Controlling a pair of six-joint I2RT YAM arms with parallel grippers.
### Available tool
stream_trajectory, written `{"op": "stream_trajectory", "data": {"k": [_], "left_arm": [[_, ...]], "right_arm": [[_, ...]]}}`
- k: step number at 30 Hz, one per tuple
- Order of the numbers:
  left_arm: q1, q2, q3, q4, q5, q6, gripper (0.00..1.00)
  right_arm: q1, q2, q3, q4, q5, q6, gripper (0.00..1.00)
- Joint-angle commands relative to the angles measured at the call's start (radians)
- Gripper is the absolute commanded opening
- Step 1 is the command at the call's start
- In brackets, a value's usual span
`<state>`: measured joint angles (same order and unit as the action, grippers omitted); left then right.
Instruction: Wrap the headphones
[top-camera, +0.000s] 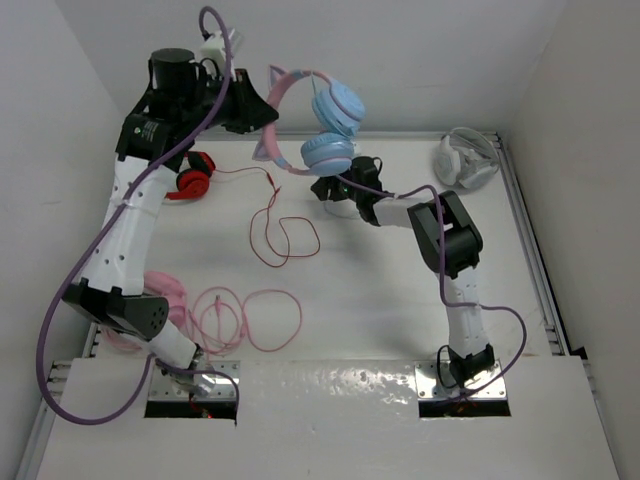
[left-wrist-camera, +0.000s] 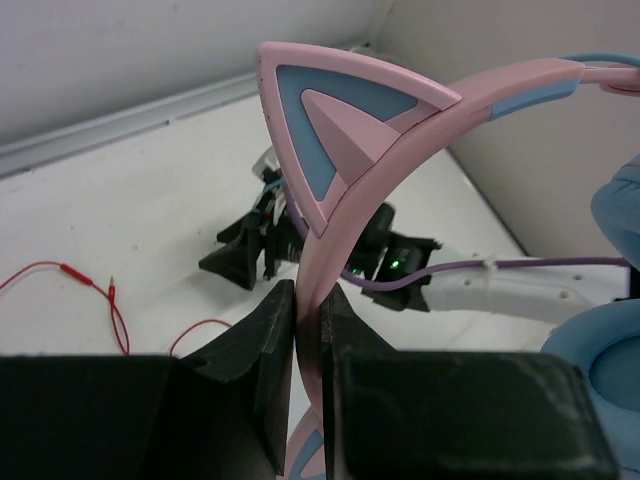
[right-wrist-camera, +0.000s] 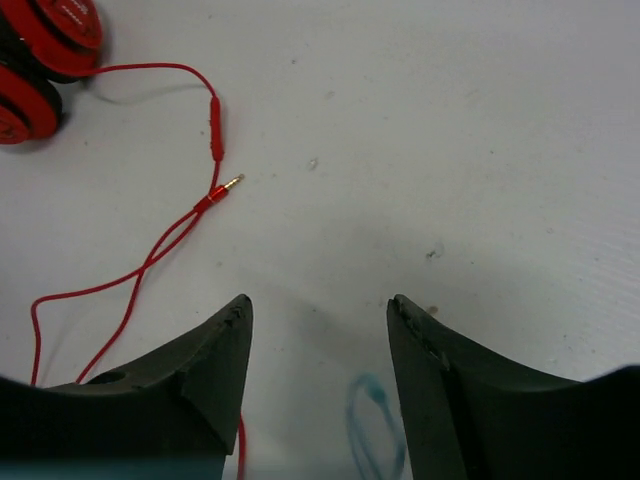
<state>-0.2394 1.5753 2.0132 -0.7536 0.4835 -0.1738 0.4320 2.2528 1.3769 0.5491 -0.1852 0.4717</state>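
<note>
The headphones hang in the air at the back of the table, with two light blue ear cups and a pink headband with cat ears. My left gripper is raised and shut on the pink headband; in the left wrist view the band passes straight between the fingers. My right gripper sits low, just under the ear cups, open. Between its fingertips only table shows. A blurred loop of thin blue cable hangs close to the camera, touching neither finger.
Red-and-black headphones lie at the left, and their red cable loops across the middle with its plug free. Pink headphones and a pink cable lie at the near left. A white-grey headset sits at the back right corner.
</note>
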Motion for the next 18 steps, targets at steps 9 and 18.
{"op": "stream_trajectory", "data": {"k": [9, 18], "left_arm": [[0.119, 0.025, 0.061, 0.068, 0.066, -0.231, 0.00], [0.187, 0.058, 0.070, 0.111, 0.032, -0.266, 0.00]], "right_arm": [[0.005, -0.056, -0.158, 0.243, 0.046, 0.050, 0.00], [0.045, -0.179, -0.314, 0.309, 0.086, -0.095, 0.00]]}}
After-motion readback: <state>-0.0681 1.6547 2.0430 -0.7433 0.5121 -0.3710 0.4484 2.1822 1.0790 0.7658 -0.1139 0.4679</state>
